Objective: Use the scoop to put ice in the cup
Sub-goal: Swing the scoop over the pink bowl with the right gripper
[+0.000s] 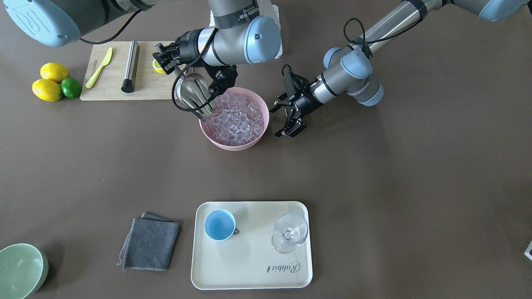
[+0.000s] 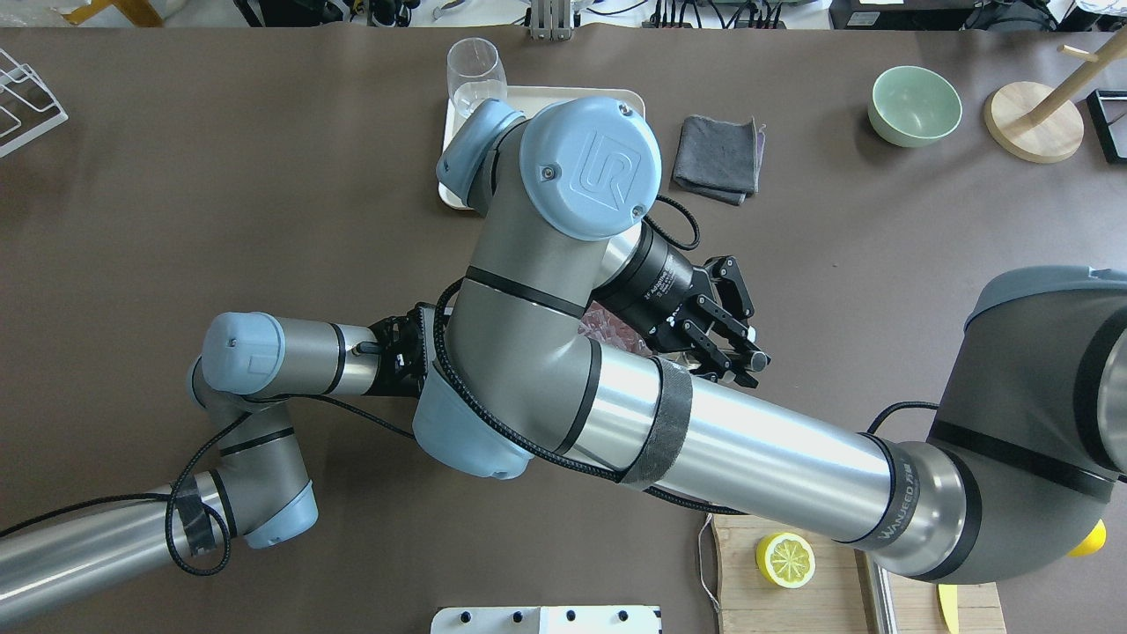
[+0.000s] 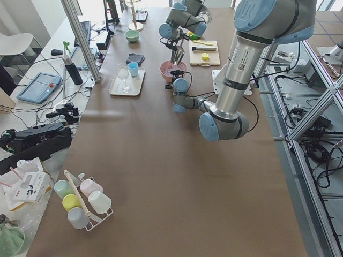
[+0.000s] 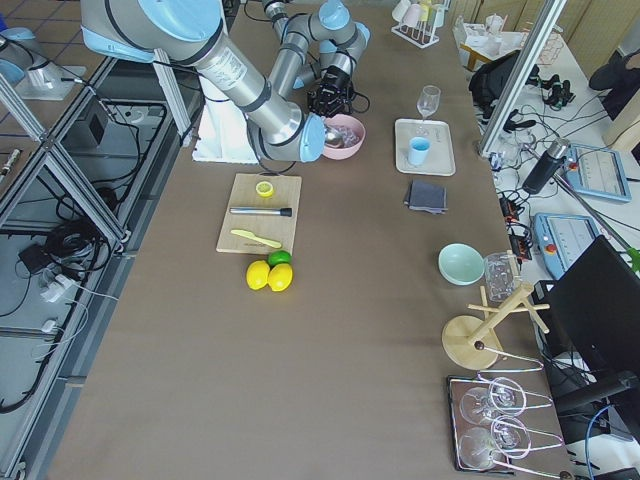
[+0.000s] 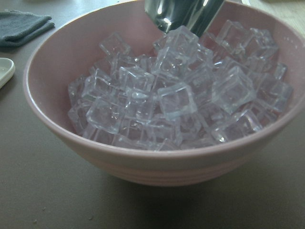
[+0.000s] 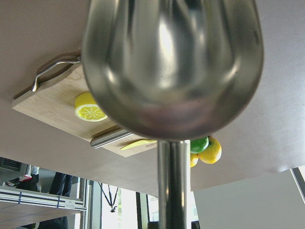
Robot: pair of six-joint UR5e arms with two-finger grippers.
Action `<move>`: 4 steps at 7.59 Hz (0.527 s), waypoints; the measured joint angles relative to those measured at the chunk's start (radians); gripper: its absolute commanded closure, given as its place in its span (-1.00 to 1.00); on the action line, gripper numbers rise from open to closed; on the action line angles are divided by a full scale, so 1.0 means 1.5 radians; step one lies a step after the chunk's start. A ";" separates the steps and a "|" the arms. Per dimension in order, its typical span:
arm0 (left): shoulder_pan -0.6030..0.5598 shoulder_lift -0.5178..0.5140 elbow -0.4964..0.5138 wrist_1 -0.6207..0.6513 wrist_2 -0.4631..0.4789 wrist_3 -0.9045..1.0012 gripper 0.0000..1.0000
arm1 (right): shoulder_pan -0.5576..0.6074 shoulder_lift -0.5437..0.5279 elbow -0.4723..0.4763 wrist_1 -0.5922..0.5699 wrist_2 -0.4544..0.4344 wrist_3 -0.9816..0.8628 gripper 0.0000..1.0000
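The ice fills a pink bowl at the table's middle; it also shows in the left wrist view. My right gripper is shut on the handle of the steel scoop. The scoop tilts down with its front lip at the bowl's rim towards the cutting board, against the ice. My left gripper is open and empty, just beside the bowl's other side. The light-blue cup stands empty on a cream tray, far from the bowl.
A clear stemmed glass shares the tray. A grey cloth and a green bowl lie beside it. A cutting board holds a steel rod, a yellow knife and a lemon half; two lemons and a lime sit nearby.
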 measured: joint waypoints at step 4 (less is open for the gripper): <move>0.000 -0.018 0.001 0.004 -0.002 -0.001 -0.96 | -0.014 -0.003 -0.020 0.036 -0.003 0.022 1.00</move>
